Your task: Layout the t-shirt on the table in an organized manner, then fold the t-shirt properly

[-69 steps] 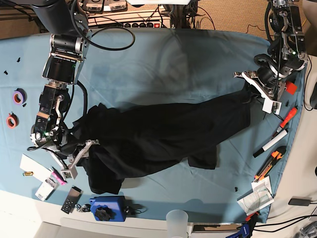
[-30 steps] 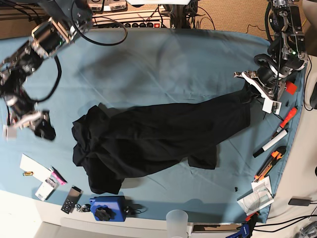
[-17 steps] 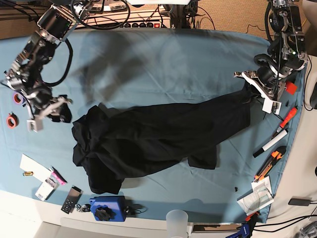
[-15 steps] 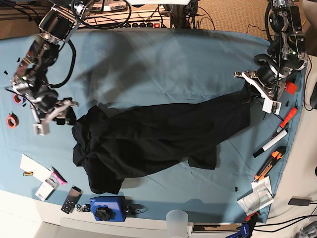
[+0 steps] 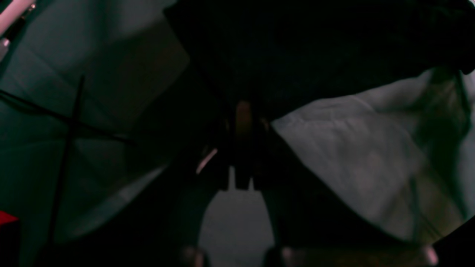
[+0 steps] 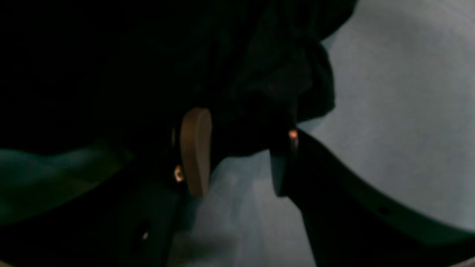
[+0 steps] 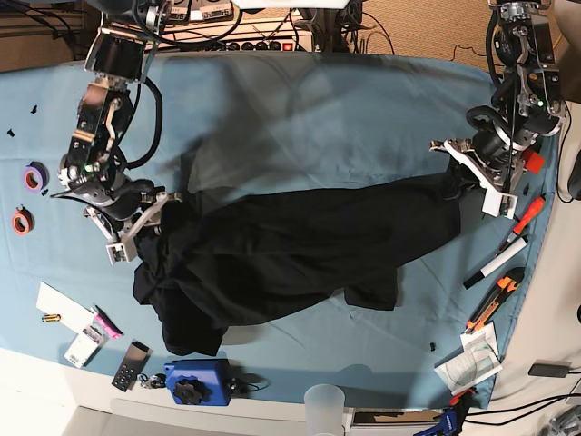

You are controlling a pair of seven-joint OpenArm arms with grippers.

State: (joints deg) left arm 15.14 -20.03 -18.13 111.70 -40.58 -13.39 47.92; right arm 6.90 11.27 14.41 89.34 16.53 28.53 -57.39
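Two grips needed here: with the left gripper (image 7: 467, 173) pinched shut on one end of the t-shirt (image 7: 290, 254), crumpled mid-table (image 7: 318, 109), close the right gripper (image 6: 237, 159), jaws apart around the other edge, then pull gently apart.

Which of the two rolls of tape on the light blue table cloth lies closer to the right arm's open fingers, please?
The purple tape roll: it lies nearer the right gripper than the orange-red tape roll, which sits closer to the table's edge.
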